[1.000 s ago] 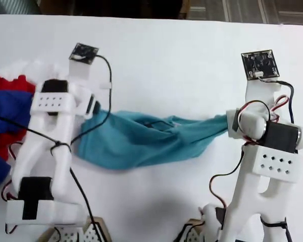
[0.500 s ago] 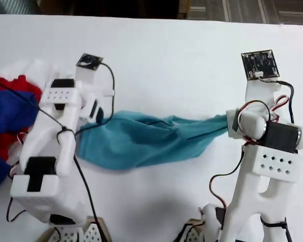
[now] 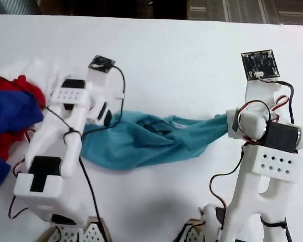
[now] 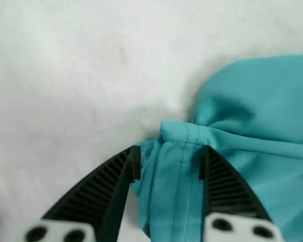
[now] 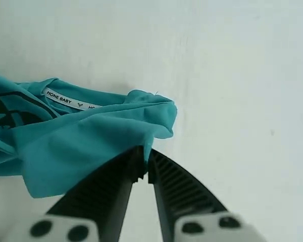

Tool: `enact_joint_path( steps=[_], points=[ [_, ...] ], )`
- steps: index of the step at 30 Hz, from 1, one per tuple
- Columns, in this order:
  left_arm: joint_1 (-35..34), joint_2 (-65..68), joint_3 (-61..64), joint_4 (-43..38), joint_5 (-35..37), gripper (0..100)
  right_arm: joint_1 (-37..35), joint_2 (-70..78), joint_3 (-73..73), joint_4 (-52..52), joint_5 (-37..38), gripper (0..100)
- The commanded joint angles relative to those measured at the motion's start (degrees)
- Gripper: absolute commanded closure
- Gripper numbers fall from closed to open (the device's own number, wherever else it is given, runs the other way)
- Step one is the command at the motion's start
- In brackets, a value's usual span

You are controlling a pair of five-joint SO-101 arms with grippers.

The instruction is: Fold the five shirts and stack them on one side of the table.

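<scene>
The left end effector (image 4: 167,161) is partly closed, its two fingers clamping a bunched, stitched hem of the teal shirt (image 4: 252,101). The right end effector (image 5: 144,156) is nearly closed, pinching the shirt's opposite corner. The shirt (image 3: 146,143) lies rumpled between them across the middle of the white surface (image 3: 166,50). A pile of red and blue shirts (image 3: 10,111) sits at the left edge. Since a second ago the left arm has shifted inward from that pile and the shirt has bunched up; the right arm has not moved.
</scene>
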State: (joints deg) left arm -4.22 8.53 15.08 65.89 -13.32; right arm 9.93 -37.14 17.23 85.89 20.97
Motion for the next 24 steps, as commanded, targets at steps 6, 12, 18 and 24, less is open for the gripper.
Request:
enact_joint_path(
  steps=[6,12,18,24],
  points=[
    [1.3,-0.3,-1.5,0.4,0.1,79,-0.3,-1.9,-0.2,-1.0,0.1,97.9],
    [2.8,5.4,-2.2,0.2,0.2,79,0.0,-1.9,-0.2,-0.8,0.1,97.9],
    [2.8,6.4,-3.0,0.4,0.2,96,0.0,-1.9,-0.2,-0.7,0.1,97.9],
    [2.8,6.4,-9.9,7.4,0.2,94,-0.2,-1.9,-0.2,-0.7,0.1,97.9]
  ],
)
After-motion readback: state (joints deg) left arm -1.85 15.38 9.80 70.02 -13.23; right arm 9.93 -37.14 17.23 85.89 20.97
